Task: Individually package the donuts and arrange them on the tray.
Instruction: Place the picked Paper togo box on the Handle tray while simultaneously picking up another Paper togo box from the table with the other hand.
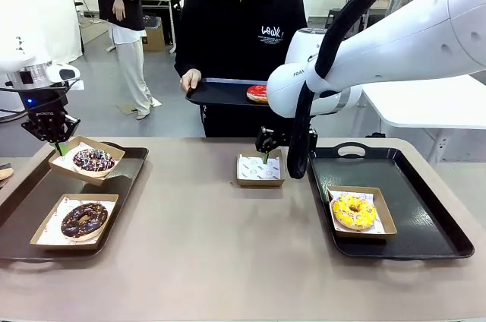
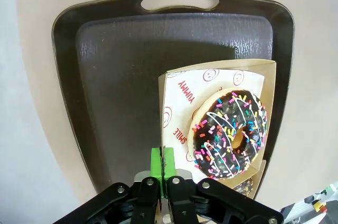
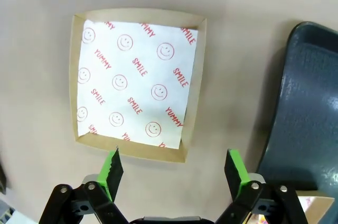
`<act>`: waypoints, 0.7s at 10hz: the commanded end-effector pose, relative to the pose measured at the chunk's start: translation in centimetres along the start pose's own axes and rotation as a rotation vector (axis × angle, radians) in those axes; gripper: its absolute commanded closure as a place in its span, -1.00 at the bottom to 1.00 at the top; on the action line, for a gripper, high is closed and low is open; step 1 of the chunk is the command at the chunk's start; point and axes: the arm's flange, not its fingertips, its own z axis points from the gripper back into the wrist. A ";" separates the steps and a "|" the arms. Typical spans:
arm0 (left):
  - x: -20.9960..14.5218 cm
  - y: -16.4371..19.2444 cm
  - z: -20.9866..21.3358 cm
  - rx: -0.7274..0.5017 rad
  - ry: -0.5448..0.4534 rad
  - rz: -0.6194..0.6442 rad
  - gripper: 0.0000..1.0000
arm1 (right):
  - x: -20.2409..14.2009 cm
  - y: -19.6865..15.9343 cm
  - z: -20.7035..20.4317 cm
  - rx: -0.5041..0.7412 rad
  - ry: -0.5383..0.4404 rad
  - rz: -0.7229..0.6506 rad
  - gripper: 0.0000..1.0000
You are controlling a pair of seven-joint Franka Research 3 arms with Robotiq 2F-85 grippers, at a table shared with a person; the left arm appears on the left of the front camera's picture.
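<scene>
- Now the left claw (image 1: 56, 142) is pinched tight on the edge of a paper box (image 1: 114, 149), which tilts over the left tray (image 1: 23, 208).
- The dark donut with sprinkles (image 1: 93, 159) sits in that box.
- The chocolate donut (image 1: 83, 219) lies boxed on the same tray.
- The right claw (image 1: 266, 156) hangs with its fingers wide apart over an empty box (image 1: 260, 182) on the table (image 1: 197, 246).
- The yellow donut (image 1: 354, 212) is boxed on the right tray (image 1: 425, 219).
- The red donut (image 1: 257, 93) is on a black tray (image 1: 216, 94) that the person (image 1: 239, 26) holds.

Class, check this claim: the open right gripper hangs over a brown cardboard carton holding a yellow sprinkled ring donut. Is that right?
Not quite. The brown cardboard carton under the open right gripper is empty, holding just smiley-printed paper, as the right wrist view shows.
</scene>
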 end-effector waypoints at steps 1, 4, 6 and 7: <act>0.0 -0.4 -0.3 0.000 -0.017 -0.034 0.98 | 1.2 0.2 0.1 -0.043 -0.046 -0.083 -1.00; -0.2 0.4 -0.7 0.042 -0.062 -0.041 0.98 | 4.0 -0.7 -1.0 -0.008 -0.003 -0.149 -1.00; 0.1 1.0 -1.0 0.052 -0.064 -0.033 0.98 | 4.4 -1.2 -2.2 0.015 0.025 -0.134 -1.00; 0.1 1.0 -1.0 0.052 -0.067 -0.039 0.98 | 4.5 -1.1 -2.7 0.012 0.042 -0.122 -1.00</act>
